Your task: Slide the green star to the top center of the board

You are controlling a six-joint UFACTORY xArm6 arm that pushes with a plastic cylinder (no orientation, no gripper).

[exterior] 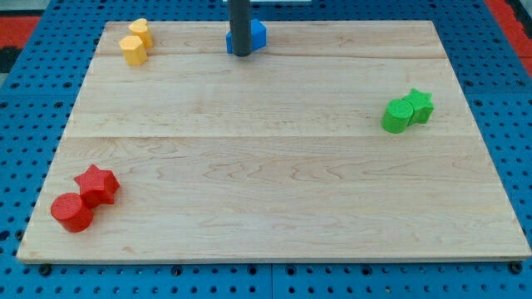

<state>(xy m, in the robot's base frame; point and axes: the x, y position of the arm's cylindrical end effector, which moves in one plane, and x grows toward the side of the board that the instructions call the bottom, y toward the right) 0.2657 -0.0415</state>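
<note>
Blue pegboard frames the pale wooden surface point(274, 191). Taking the green star point(420, 105) as landmark: it sits near the surface's right edge, touching a green cylinder point(397, 116) on its lower-left. My tip point(240, 53) stands well apart, far toward the view's upper left of the star, against a blue block point(257, 36) partly hidden behind the rod. No jaws exist on this rod. Two yellow blocks point(135, 43) lie farther left still; a red star point(97, 183) and red cylinder point(72, 212) rest far to the lower left.
</note>
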